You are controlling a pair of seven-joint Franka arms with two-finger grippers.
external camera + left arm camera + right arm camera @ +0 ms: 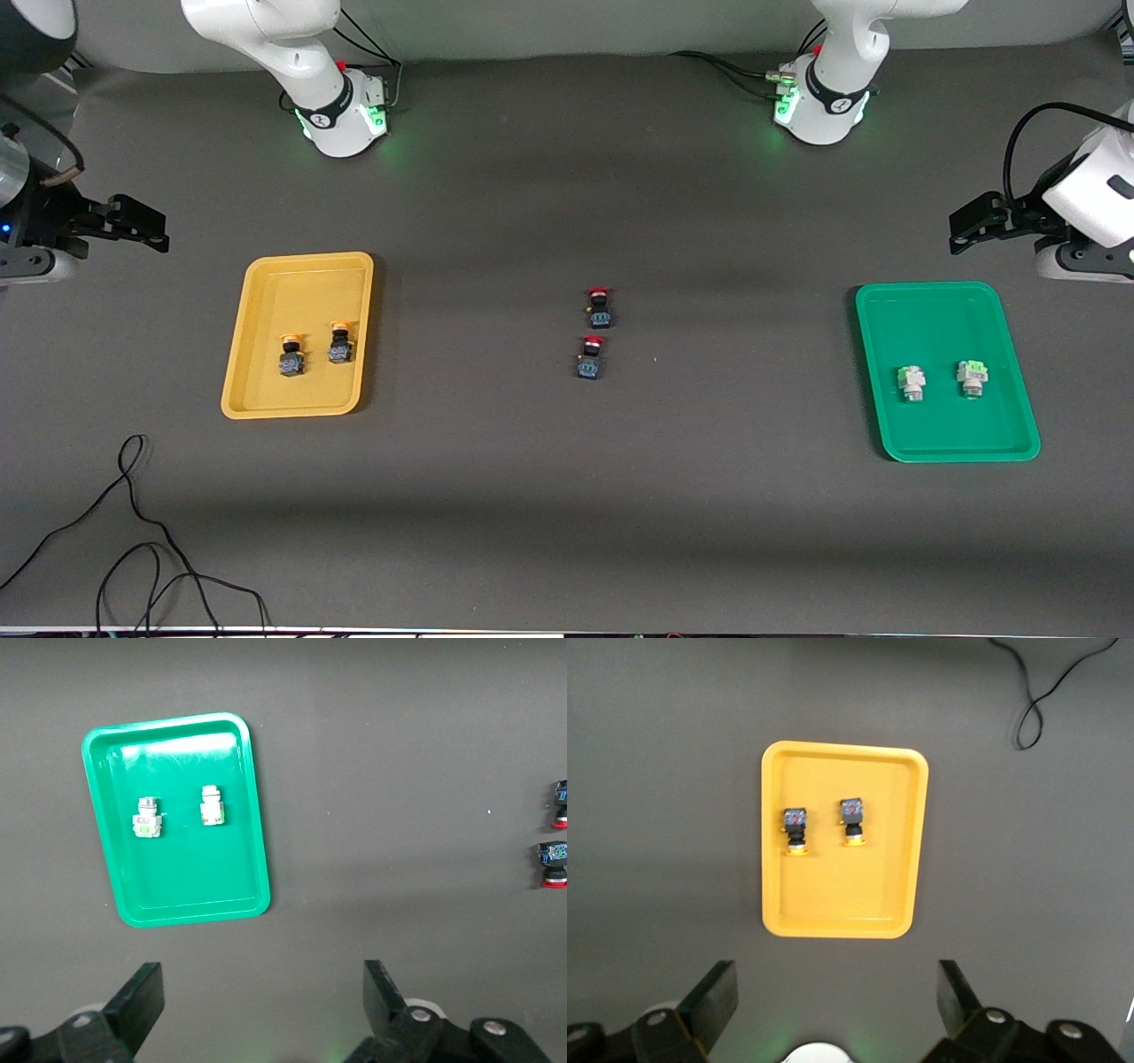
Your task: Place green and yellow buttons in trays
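Four buttons [291, 354] lie flat, caps toward the bases.

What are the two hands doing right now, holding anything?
Left hand: open, empty, up beside the green tray.
Right hand: open, empty, up beside the yellow tray.

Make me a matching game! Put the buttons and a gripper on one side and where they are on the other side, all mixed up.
Things:
1. yellow buttons
2. green buttons
3. red buttons
4. left gripper

Places or states:
A. on the bare table, midway between the two trays
B. in the green tray
C. open, holding nothing
D. in the yellow tray

Right pairs: 1-D, 2-B, 3-A, 4-C
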